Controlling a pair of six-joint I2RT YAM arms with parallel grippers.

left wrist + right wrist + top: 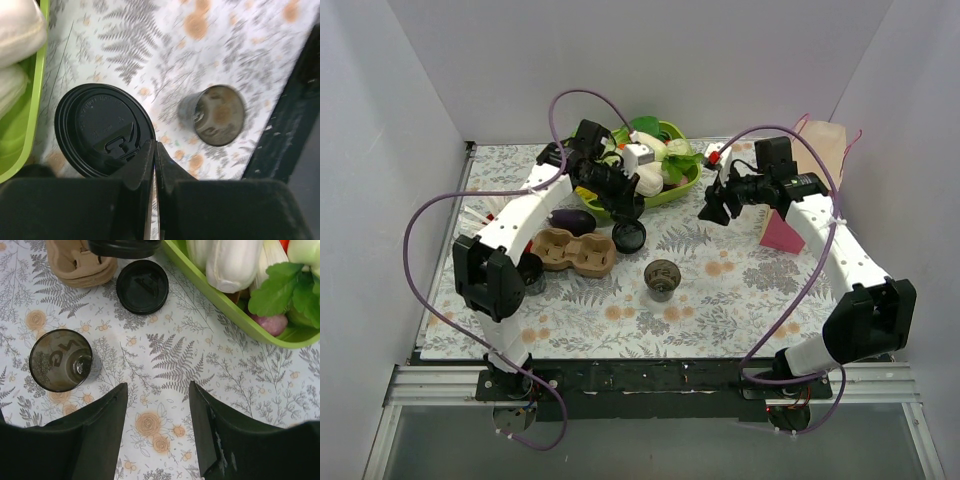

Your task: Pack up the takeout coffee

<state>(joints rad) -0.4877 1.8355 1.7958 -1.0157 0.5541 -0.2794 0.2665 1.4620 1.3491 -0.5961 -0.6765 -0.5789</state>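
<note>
Packing has barely started, as far as can be judged. The coffee cup (663, 278) stands upright on the table (740, 300) near its middle, with no lid on. Its black lid (629, 236) is held above the cloth at about 11 o'clock from the cup, apart from it and near the rim of the green tray (682, 187) of vegetables. The cardboard carrier (578, 250) sits at about 9 to 10 o'clock from the cup, just beside the lid, and both holes look empty. What seems to be left is to put the lid on the cup and set the cup into a carrier hole.

The left arm reaches from its base at 7 o'clock up past the carrier, with its wrist tipped down over the lid. The left pincer (154, 150) is closed, with the lid's edge between its fingers. Its tips sit at the lid's edge. They hold the lid up off the table.

The right arm rises from 5 o'clock and bends at the table's right side, then turns inward. The right pincer (157, 425) is open and empty. It hangs above bare cloth at about 1 o'clock from the cup, looking down on both cup and lid.
</note>
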